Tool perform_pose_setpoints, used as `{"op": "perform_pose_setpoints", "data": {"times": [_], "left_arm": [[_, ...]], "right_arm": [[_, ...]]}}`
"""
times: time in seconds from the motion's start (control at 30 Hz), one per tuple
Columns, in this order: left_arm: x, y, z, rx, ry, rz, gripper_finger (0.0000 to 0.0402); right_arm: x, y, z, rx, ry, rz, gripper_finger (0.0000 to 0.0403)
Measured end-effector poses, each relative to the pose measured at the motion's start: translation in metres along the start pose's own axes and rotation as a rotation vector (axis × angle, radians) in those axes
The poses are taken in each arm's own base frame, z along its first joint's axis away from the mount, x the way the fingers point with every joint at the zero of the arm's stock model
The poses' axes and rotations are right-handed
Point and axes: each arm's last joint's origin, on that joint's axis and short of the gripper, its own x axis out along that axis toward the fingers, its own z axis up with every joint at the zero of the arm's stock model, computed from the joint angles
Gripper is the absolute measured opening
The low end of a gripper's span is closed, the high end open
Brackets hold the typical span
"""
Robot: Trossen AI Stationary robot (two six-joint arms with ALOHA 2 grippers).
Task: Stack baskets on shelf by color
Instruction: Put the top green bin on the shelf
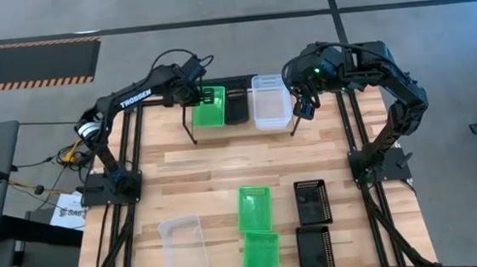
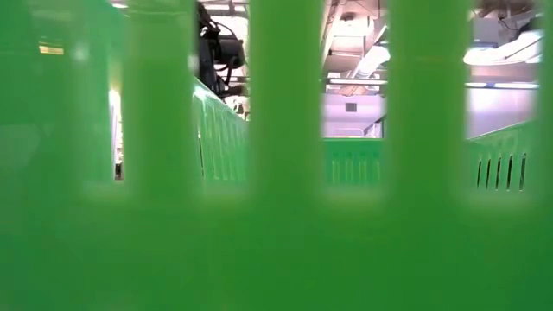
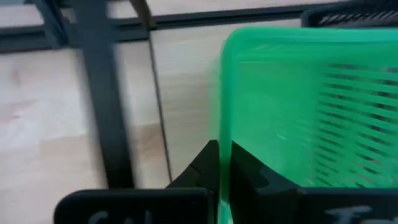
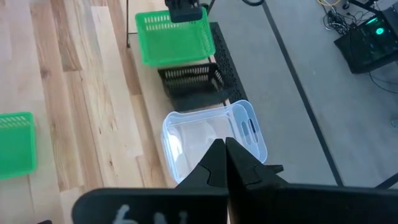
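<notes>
Left gripper clamped on slotted green plastic basket rim (right gripper pinched together, empty).

A robotics lab or workshop is suggested: a pale wooden-plank table is framed by black metal tubing, grey concrete floor lies at twelve o'clock, hazard-striped matting at ten.

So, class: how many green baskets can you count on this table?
3. One green basket sits on the shelf at the far edge, pinched by the left gripper. Two more lie near the front: one behind the other. None seem hidden.
</notes>
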Motion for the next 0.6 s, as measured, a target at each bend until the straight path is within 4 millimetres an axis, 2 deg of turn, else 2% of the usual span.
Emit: {"op": "perform_pose_setpoints", "data": {"times": [0.17, 0.33, 0.6], "left_arm": [[0.0074, 0.0066, -0.0039, -0.025, 0.019, 0.028, 0.0000], [0.0040, -0.0009, -0.0009, -0.021, -0.010, -0.015, 0.0000], [0.0036, -0.0017, 0.0001, -0.030, -0.010, -0.026, 0.0000]], "right_arm": [[0.0000, 0.0000, 0.0000, 0.000, 0.000, 0.001, 0.0003], [0.0004, -0.0011, -0.0002, 0.004, 0.001, -0.002, 0.0004], [0.0005, -0.0014, -0.0001, 0.013, 0.001, -0.002, 0.0003]]}}
